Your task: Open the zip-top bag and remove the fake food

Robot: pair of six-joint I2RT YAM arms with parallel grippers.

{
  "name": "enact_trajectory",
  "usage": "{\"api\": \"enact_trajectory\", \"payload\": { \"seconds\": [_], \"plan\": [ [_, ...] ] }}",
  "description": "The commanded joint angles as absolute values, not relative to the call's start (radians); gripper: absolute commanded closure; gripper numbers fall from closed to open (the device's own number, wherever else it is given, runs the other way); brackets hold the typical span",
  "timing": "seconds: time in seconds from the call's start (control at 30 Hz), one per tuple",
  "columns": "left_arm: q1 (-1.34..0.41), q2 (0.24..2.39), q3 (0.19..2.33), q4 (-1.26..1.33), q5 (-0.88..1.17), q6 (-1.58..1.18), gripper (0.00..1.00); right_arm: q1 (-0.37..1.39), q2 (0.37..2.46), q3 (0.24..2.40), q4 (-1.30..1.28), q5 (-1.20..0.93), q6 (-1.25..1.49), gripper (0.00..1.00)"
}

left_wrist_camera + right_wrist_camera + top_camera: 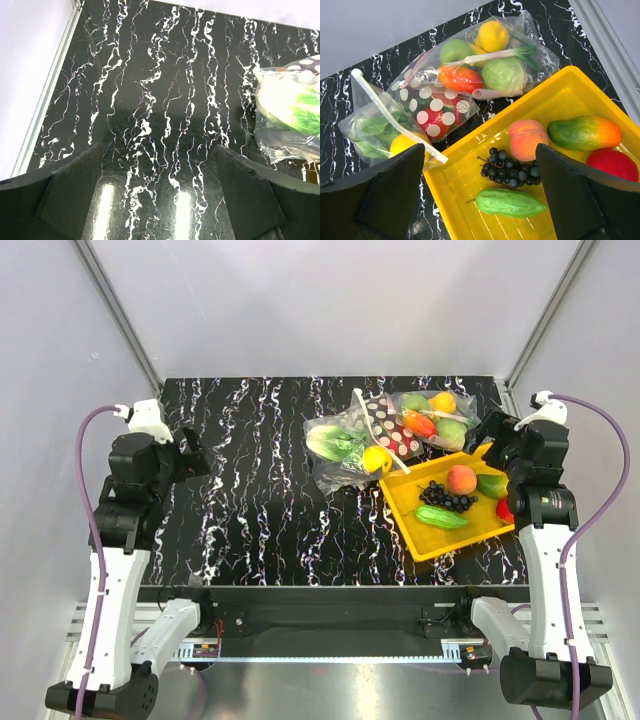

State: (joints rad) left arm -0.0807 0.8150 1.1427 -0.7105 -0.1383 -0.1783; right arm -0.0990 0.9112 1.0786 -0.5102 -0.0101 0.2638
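Both arms wait at the sides; the bag lies unopened.
The left arm (135, 475) hangs over the surface's (250, 490) left edge, jaws spread and empty. The zip-top bag (340, 455) lies right of middle, against the yellow tray's (450, 548) far-left corner. It holds the lemon (375, 459) and lettuce (335, 442); no fish is discernible. Its zip strip (382, 432) looks sealed and faces the right arm (535, 480), whose jaws are likewise spread and empty.

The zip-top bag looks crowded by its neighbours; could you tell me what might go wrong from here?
1. The zip-top bag lies against the polka-dot bag, with another clear bag beside that; a pinch may catch the wrong plastic or drag all three.
2. Its zip strip ends near the yellow tray; pulling there might nudge the tray.
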Motion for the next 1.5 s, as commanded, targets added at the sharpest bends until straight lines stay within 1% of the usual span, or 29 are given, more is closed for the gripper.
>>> {"api": "enact_trajectory", "payload": {
  "seconds": [0.0, 0.1, 0.2, 0.27, 0.3, 0.33, 0.37, 0.4, 0.43, 0.5, 0.73, 0.77, 0.9, 1.03, 1.13, 1.27, 1.47],
  "plan": [
    [-0.084, 0.839, 1.158, -0.681, -0.127, -0.155, 0.01, -0.097, 0.905, 1.095, -0.551, -0.014, 0.262, 0.00],
    [-0.092, 0.867, 1.134, -0.634, -0.086, -0.149, 0.01, -0.098, 0.899, 1.074, -0.549, -0.005, 0.249, 0.00],
    [-0.130, 0.920, 1.134, -0.537, 0.023, -0.169, 0.01, -0.098, 0.916, 1.069, -0.552, -0.009, 0.242, 0.00],
    [-0.179, 1.003, 1.156, -0.509, 0.009, -0.201, 0.01, -0.098, 0.934, 1.081, -0.567, -0.020, 0.244, 0.00],
    [-0.255, 1.041, 1.176, -0.502, -0.038, -0.215, 0.01, -0.098, 0.939, 1.081, -0.569, -0.023, 0.244, 0.00],
    [-0.300, 1.084, 1.236, -0.503, -0.066, -0.213, 0.01, -0.098, 0.942, 1.081, -0.571, -0.029, 0.247, 0.00],
    [-0.346, 1.179, 1.267, -0.505, -0.092, -0.210, 0.01, -0.097, 0.940, 1.071, -0.565, -0.034, 0.256, 0.00],
    [-0.420, 1.227, 1.308, -0.511, -0.112, -0.209, 0.01, -0.098, 0.937, 1.065, -0.561, -0.035, 0.258, 0.00],
    [-0.445, 1.321, 1.369, -0.512, -0.127, -0.216, 0.01, -0.097, 0.936, 1.057, -0.558, -0.041, 0.259, 0.00],
    [-0.486, 1.408, 1.435, -0.512, -0.098, -0.265, 0.01, -0.097, 0.933, 1.054, -0.564, -0.049, 0.262, 0.00],
    [-0.601, 1.717, 1.660, -0.488, -0.052, -0.396, 0.01, -0.097, 0.925, 1.058, -0.603, -0.081, 0.253, 0.00],
    [-0.627, 1.748, 1.724, -0.500, -0.046, -0.419, 0.01, -0.097, 0.923, 1.057, -0.603, -0.081, 0.247, 0.00],
    [-0.683, 1.874, 1.828, -0.521, -0.049, -0.492, 0.01, -0.097, 0.925, 1.051, -0.600, -0.077, 0.230, 0.00],
    [-0.710, 2.008, 1.954, -0.621, -0.080, -0.572, 0.01, -0.097, 0.908, 1.045, -0.588, -0.074, 0.224, 0.00],
    [-0.732, 2.058, 2.022, -0.692, -0.107, -0.592, 0.01, -0.098, 0.885, 1.017, -0.569, -0.075, 0.230, 0.00],
    [-0.753, 2.072, 2.019, -0.709, -0.137, -0.609, 0.02, -0.097, 0.871, 0.976, -0.555, -0.094, 0.226, 0.00],
    [-0.756, 2.108, 1.977, -0.695, -0.129, -0.635, 0.09, -0.097, 0.844, 0.951, -0.552, -0.100, 0.199, 0.01]
  ]
}}
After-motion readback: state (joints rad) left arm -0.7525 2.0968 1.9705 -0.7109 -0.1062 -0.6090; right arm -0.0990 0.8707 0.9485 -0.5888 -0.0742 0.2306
